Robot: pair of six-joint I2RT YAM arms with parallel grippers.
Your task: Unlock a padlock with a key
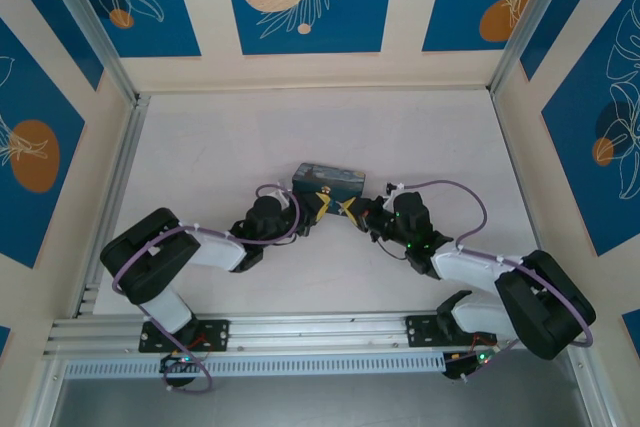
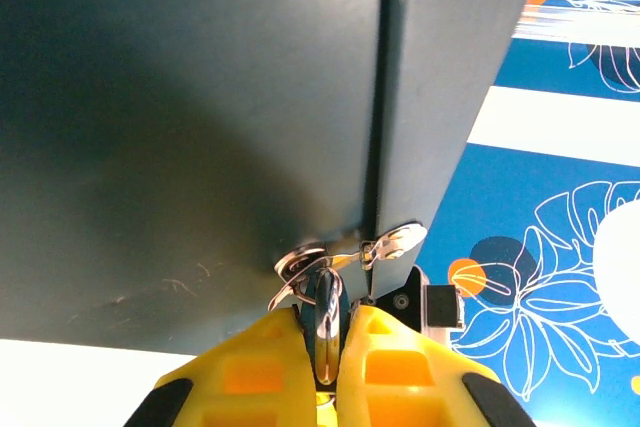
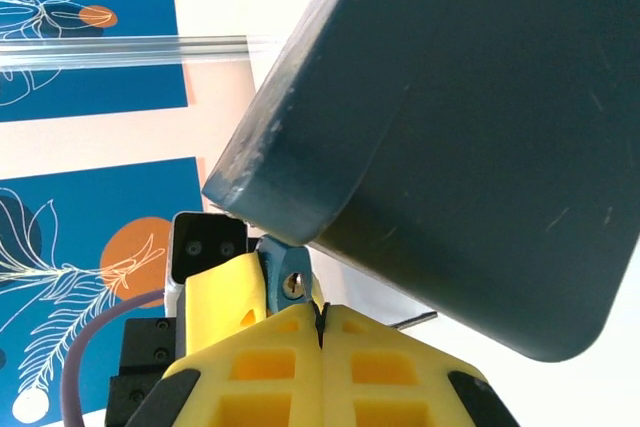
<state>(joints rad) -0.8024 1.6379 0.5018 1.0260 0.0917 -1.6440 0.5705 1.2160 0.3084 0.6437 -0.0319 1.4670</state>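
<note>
I list: left gripper [image 2: 327,332] clamped on padlock [image 2: 326,302], lower centre; right gripper [image 3: 320,317] pressed together just beside it.

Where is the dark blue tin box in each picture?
Top external: the tin, small, mid-table.
Left wrist: the tin, huge, top and left.
Right wrist: the tin, huge, upper right.
Shared landmark: blue leaf-painted wall panels, in all three.

The tin [image 2: 180,127] has a matt finish with a few fine scratches. The padlock [image 2: 326,312] is glossy metal, and the fingers [image 2: 250,375] are smooth plastic.
</note>
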